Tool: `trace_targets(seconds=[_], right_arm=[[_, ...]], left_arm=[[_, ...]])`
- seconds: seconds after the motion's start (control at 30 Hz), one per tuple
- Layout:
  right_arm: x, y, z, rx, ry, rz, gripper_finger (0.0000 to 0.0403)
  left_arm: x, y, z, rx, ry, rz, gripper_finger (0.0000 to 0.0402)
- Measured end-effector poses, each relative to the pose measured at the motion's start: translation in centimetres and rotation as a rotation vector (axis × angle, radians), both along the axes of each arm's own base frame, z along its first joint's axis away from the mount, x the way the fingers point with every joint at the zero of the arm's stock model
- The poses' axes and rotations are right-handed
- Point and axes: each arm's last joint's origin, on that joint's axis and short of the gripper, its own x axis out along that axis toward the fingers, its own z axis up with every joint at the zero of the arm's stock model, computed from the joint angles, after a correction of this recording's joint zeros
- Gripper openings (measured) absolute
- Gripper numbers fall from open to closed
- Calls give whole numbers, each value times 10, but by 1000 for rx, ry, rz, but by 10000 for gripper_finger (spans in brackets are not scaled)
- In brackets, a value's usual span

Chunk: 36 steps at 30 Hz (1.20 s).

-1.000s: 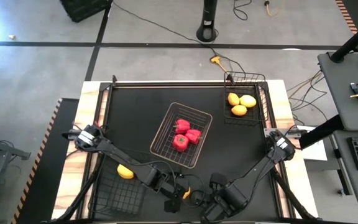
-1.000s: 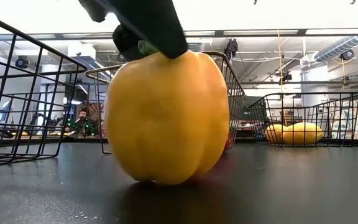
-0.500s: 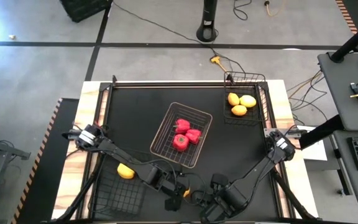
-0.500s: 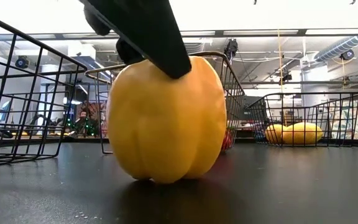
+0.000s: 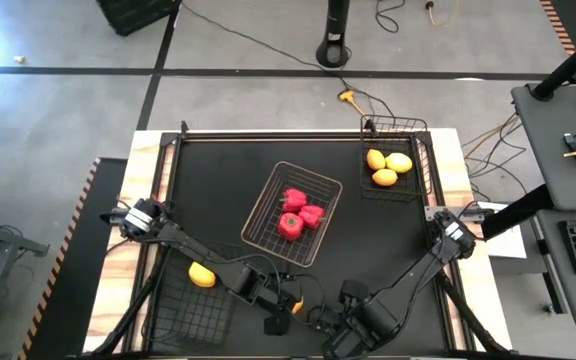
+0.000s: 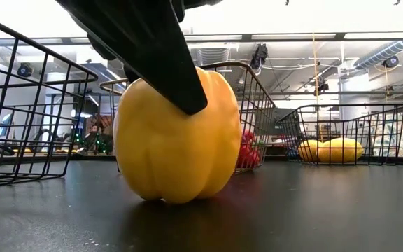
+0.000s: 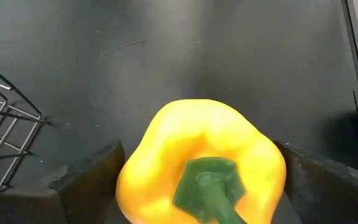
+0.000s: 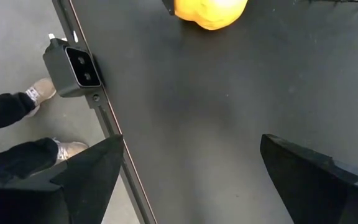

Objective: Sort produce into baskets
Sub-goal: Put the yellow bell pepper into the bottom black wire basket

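Open left gripper (image 7: 201,180) straddles the yellow pepper (image 7: 201,158).
Centre on the pepper, close gently; right gripper (image 8: 191,174) waits open nearby.

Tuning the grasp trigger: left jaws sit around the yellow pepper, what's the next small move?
Probably close the left gripper: its jaws stand open on either side of the yellow pepper, which sits upright on the table, stem between them, not yet gripped.

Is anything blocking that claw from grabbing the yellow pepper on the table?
Nothing visible does. The left gripper is open with one finger on each side of the yellow pepper, which stands upright on the black table. No other object lies between fingers and pepper.
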Motion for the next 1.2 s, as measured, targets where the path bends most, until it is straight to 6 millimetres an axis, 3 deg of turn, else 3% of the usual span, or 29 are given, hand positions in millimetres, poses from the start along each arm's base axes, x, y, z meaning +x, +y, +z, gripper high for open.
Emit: trace_targets(seconds=[0.4,0.73,0.83,0.97,1.2], right_arm=[[0,0,0,-1,-5,-6,370],[0,-1,0,-19,-7,2,370],[-2,-2,1,-32,6,6,370],[-8,-8,12,-45,0,16,370],[-19,-22,39,-113,-95,-5,370]], left_arm=[[-1,1,-2,9,4,51,380],[1,0,7,27,36,53,322],[2,-2,22,55,85,46,319],[1,-12,58,87,100,9,317],[-26,-24,114,230,194,31,315]])
